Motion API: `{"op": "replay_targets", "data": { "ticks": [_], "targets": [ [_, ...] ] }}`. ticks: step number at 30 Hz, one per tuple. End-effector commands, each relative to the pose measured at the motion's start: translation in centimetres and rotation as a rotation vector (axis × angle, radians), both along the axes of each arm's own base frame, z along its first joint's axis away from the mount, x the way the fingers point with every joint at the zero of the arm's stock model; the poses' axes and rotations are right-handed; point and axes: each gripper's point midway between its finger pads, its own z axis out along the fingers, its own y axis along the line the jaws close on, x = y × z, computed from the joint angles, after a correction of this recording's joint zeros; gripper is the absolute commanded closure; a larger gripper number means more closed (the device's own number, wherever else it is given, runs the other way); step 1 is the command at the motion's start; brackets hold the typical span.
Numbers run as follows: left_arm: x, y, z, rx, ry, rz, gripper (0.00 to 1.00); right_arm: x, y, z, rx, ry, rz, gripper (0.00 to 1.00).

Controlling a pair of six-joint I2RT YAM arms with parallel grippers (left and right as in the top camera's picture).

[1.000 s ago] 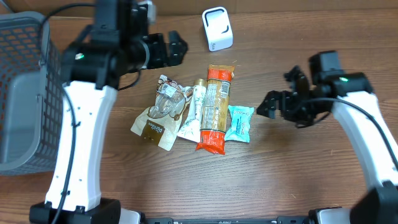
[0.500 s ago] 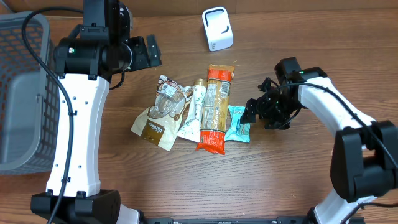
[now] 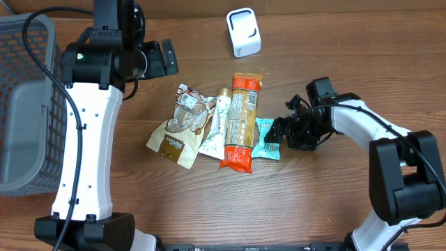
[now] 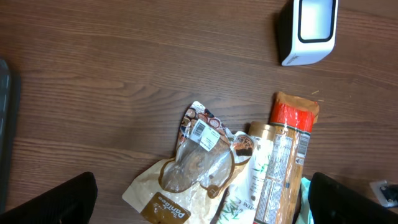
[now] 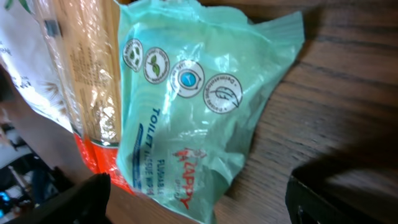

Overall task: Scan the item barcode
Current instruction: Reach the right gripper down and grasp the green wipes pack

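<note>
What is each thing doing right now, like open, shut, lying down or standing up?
left end effector, open, holding nothing
right end effector, open, low at the teal packet
teal packet, lying flat, crinkled, not gripped
orange packet, lying flat
white scanner, standing upright
grey basket, upright

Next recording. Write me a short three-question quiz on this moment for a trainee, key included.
1. Pick one. The right gripper is: A) shut on the scanner; B) open, right at the teal packet; C) raised over the basket.
2. True or false: the scanner stands inside the basket.
3. Fill in: the left gripper holds ____.
Key: 1 B. 2 False: it stands on the table, and the basket is at the far left. 3 Nothing: its jaws are open.
</note>
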Motion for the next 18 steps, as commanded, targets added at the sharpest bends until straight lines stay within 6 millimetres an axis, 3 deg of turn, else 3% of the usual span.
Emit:
{"op": "replay_targets", "data": {
  "ticks": [1,4,7,13,18],
  "targets": [
    [-0.09,0.45,-0.12,0.027,0.001,-0.003,0.01,-0.91,0.25,-1.21,0.015,0.053,-0.059,0.10],
    [-0.09,0.45,-0.12,0.027,0.001,-0.003,0.00,-1.16,0.43,-2.02,0.018,0.060,-0.091,0.13],
    [-0.08,0.45,-0.12,0.027,0.001,-0.003,0.00,-1.12,0.44,-2.11,0.019,0.066,-0.105,0.23],
    [-0.09,0.45,-0.12,0.027,0.001,-0.003,0.00,-0.95,0.57,-2.09,0.020,0.060,-0.108,0.66],
    [-0.09,0.45,-0.12,0.027,0.001,-0.003,0.00,-0.86,0.61,-2.08,0.021,0.055,-0.107,0.90]
  ]
}}
